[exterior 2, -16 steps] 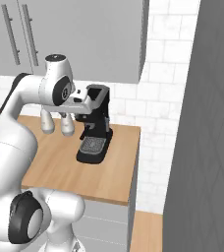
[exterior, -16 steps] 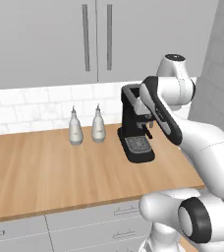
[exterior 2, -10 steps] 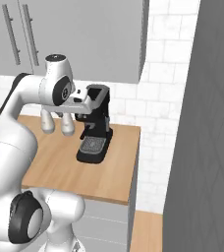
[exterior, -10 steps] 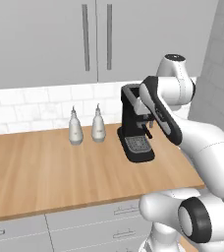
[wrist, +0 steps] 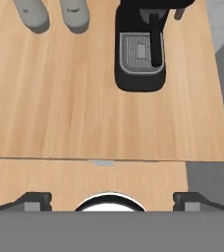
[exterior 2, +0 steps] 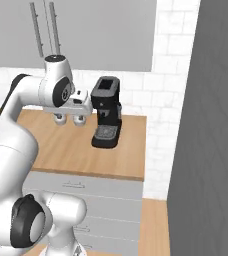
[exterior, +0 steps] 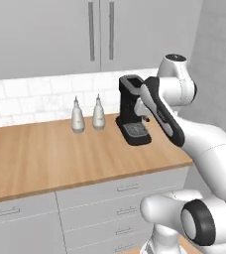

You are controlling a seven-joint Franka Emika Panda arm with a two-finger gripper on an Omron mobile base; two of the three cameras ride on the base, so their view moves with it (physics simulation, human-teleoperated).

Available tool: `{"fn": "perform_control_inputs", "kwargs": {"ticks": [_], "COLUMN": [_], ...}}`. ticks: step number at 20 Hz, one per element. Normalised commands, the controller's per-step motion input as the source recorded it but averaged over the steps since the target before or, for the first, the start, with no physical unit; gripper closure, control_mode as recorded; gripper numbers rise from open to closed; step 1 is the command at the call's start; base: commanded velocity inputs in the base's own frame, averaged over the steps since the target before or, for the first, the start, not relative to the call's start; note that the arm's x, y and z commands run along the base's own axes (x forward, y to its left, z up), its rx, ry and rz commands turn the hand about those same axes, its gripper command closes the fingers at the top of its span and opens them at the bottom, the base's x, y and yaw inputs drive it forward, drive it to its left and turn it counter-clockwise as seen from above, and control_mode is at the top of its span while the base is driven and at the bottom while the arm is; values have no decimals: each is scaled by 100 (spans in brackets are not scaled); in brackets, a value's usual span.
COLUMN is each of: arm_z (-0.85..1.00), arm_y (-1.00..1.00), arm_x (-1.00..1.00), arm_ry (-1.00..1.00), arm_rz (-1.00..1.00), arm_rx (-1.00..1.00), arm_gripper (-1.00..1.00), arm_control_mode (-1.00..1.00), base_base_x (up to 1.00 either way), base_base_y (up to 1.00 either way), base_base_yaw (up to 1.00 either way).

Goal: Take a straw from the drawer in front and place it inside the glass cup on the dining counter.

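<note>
The gripper [wrist: 109, 199] hangs high in front of the wood counter [wrist: 74, 98], fingers [wrist: 34, 199] spread wide apart, grasping nothing. Ahead of it stand a boxy black coffee machine [exterior: 133, 116] and two smooth grey bottles [exterior: 77, 117]. Flat grey drawer fronts [exterior: 122, 189], all closed, carry bar handles.

counter: light wood-grain top [exterior: 60, 158], warm tan
coffee machine: black body [exterior: 133, 115], grey grille tray
bottles: two pale grey [exterior: 77, 118]
cabinet doors: flat grey [exterior: 45, 34]
wall tiles: white [exterior: 26, 96]
</note>
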Motion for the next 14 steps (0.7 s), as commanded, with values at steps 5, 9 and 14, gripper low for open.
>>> {"fn": "perform_control_inputs", "kwargs": {"ticks": [5,9,14], "arm_z": [0,0,0], "arm_y": [0,0,0], "arm_x": [0,0,0], "arm_ry": [0,0,0], "arm_rz": [0,0,0], "arm_rx": [0,0,0], "arm_gripper": [-100,-100,-100], "arm_control_mode": [100,100,100], "base_base_x": [0,0,0], "base_base_y": [89,72,69], "base_base_yaw": [-56,-66,-67]}}
